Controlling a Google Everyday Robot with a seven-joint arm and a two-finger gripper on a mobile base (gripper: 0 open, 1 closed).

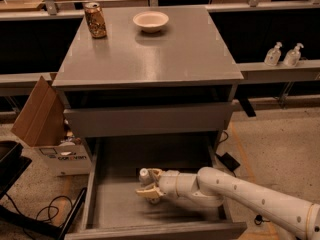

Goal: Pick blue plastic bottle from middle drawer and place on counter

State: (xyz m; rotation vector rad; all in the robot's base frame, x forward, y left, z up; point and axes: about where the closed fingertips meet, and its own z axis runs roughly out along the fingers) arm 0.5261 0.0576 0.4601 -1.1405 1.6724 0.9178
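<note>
The middle drawer (117, 206) is pulled out wide below the counter (160, 59). My gripper (146, 183) reaches into it from the right, low over the drawer floor near its middle. It is closing on the blue plastic bottle (144, 174). Only the bottle's white cap and neck show above the cream fingers (146, 193); its body is hidden between them. My white arm (240, 194) crosses the drawer's right wall.
A golden-brown can (95, 20) and a white bowl (151, 21) stand at the back of the counter. The drawer above (150, 120) sticks out slightly over the open one. A cardboard box (42, 116) and cables (47, 211) lie at the left. Two pump dispensers (282, 54) stand on a shelf at the right.
</note>
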